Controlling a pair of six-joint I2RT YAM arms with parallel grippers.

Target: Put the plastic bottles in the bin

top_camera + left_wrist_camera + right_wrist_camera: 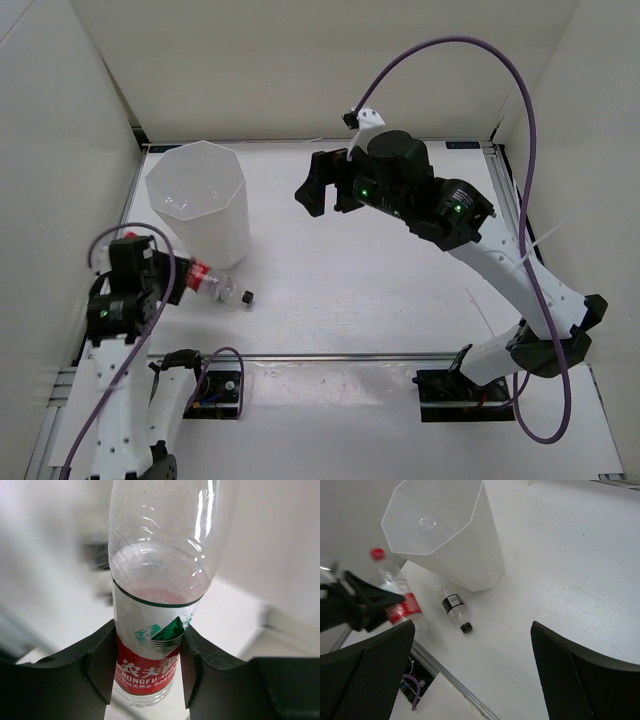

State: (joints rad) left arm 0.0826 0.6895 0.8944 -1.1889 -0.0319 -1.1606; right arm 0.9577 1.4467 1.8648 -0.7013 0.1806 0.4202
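My left gripper (172,275) is shut on the red-label bottle (197,272), gripping it at the label (148,666) between both fingers (97,667). The right wrist view shows this bottle (400,602) tilted with its red cap (378,554) up, beside the bin. The black-capped bottle (230,291) lies on the table just in front of the bin, also seen from the right wrist (455,611). The tall white octagonal bin (198,200) stands at the far left (465,555). Faint clear shapes show at its bottom. My right gripper (328,195) is open and empty, held high over the table's middle (472,625).
White walls close in the table on the left, back and right. A metal rail (340,357) runs along the near edge, with the arm bases and cables below it. The right arm's purple cable (500,60) arcs high over the far right.
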